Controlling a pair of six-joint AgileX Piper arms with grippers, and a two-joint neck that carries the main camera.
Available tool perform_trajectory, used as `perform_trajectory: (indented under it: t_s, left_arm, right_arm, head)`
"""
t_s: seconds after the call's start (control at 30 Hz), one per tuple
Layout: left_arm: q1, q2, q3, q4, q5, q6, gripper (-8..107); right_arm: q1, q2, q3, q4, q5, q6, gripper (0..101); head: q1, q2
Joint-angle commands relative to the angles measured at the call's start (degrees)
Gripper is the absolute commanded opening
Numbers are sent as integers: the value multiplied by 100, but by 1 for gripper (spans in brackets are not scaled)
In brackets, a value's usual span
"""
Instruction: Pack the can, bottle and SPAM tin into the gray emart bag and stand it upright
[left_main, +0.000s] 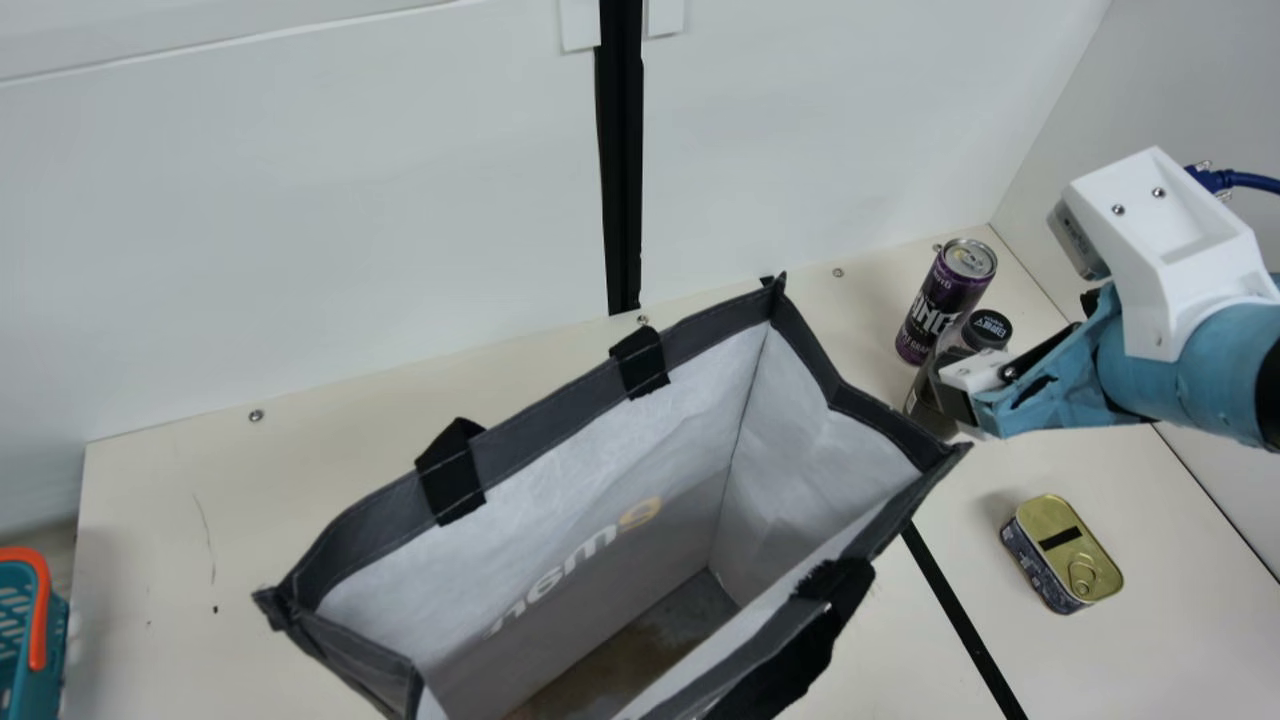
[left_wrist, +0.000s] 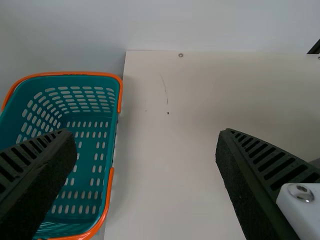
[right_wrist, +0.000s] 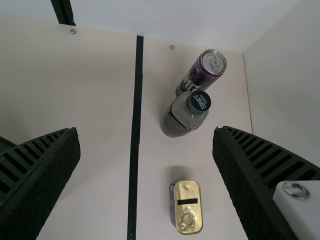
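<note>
Robotics lab — white wall panels (left_main: 300, 220), cream tabletop (left_main: 140, 520), robot arm (left_main: 1180, 370) with camera (left_main: 1078, 242)

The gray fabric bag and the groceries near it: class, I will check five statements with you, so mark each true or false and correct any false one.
1. The gray fabric bag has its mouth open. True.
2. The purple-and-black drink can is inside the bag. False: the can stands on the cream table.
3. The black-capped bottle is nearer the can than the rectangular gold-topped tin is. True.
4. The tin's lid is peeled off. False: its lid is on.
5. The black left gripper has its jaws apart. True.
</note>
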Motion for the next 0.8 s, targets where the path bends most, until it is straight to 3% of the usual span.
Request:
perform_trajectory:
  t_s: [0.0,0.77]
  left_arm:
    - [0,0,0,0,0,0,90]
    - [-526,169,-239,293,-89,-281,90]
  right_arm:
    - [0,0,0,0,0,0,95]
    - [0,0,0,0,0,0,95]
  head:
    - [-130,-5]
    - [-130,-5]
